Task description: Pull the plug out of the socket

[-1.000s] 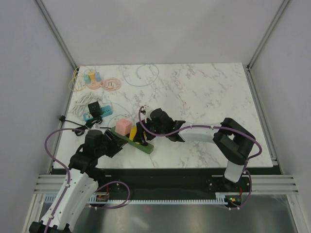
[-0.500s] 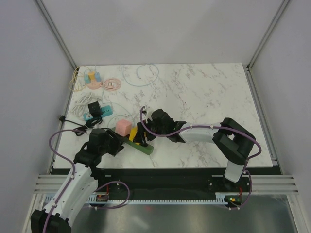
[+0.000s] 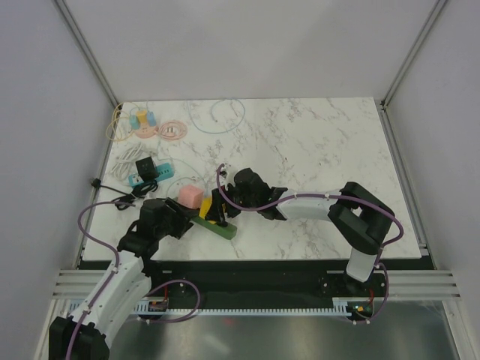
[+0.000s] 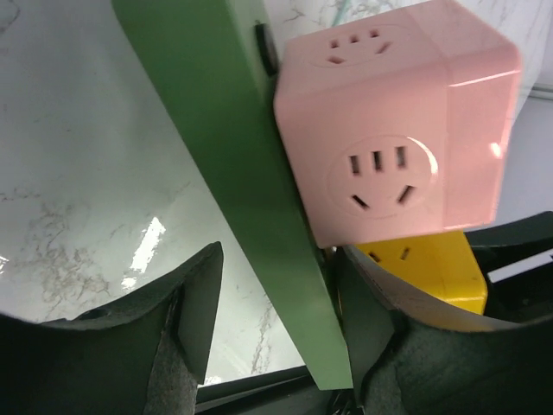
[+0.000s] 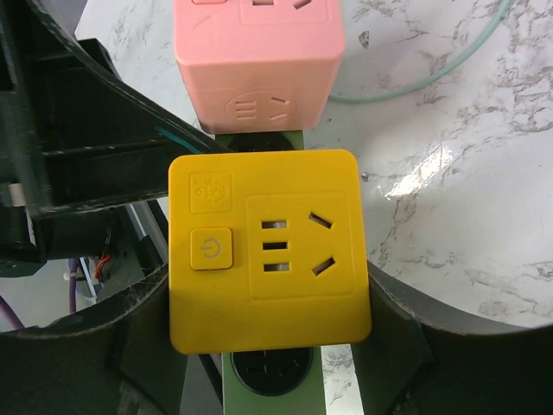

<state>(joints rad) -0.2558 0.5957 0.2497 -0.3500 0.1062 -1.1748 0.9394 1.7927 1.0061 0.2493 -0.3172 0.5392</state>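
Button (image 5: 212, 249) on yellow plug (image 5: 285, 190), overhead unclear

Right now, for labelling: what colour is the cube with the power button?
Yellow: the cube, clearest in right wrist view.

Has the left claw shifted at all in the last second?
Yes. The left claw has slid slightly right along the green strip, closer to the pink cube, which has stayed put.

White marble-look tabletop (image 3: 322, 142) with grey veins, plain pale grey walls (image 3: 247, 45) on three sides, aluminium corner posts (image 3: 84, 46), brushed metal shelf (image 3: 285, 337) along the near edge, soft glare on the marble.
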